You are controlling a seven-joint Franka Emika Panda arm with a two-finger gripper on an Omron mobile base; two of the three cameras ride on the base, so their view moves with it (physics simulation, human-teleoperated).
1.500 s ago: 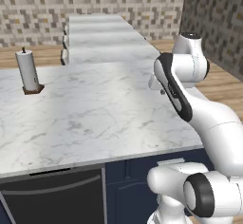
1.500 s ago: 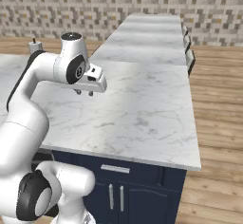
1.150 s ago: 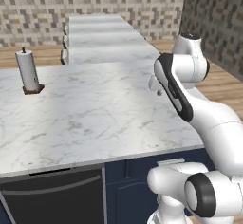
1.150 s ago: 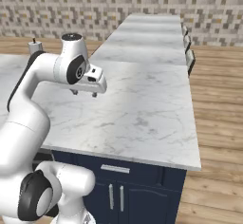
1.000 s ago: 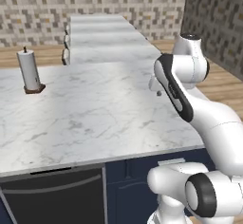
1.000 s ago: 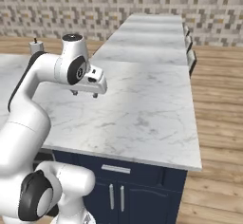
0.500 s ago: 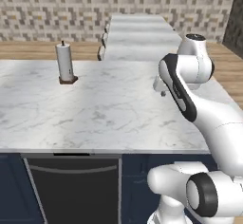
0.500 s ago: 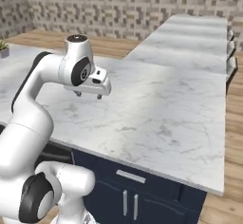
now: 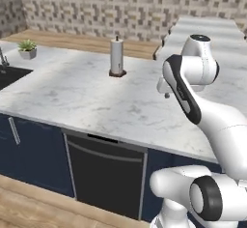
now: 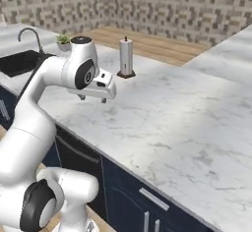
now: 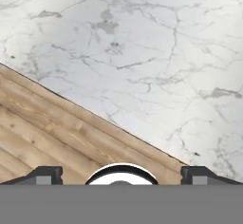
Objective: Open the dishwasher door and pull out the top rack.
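Observation:
The dishwasher door (image 9: 105, 176) is a black panel under the marble counter (image 9: 91, 104), standing shut, with its thin dark bar handle (image 9: 106, 153) across the top. In the right base view the dishwasher door (image 10: 81, 153) shows low, partly behind my arm. The top rack is hidden behind the shut door. My gripper (image 10: 92, 98) hangs open and empty above the counter, well above the door and to its right. In the left base view my gripper (image 9: 166, 92) peeks out behind the forearm. The hand view has my gripper (image 11: 121, 174) over the counter edge and wooden floor, tips wide apart.
A paper towel roll (image 9: 116, 55) stands on the counter behind the gripper. A small potted plant (image 9: 27, 48) and a black sink (image 9: 7, 75) with a faucet (image 10: 30, 33) lie at the left. Navy cabinet doors (image 9: 29, 157) flank the dishwasher.
The whole picture has shifted: the base moved, bringing the sink and plant into view. The arm keeps its pose and the gripper stays open.

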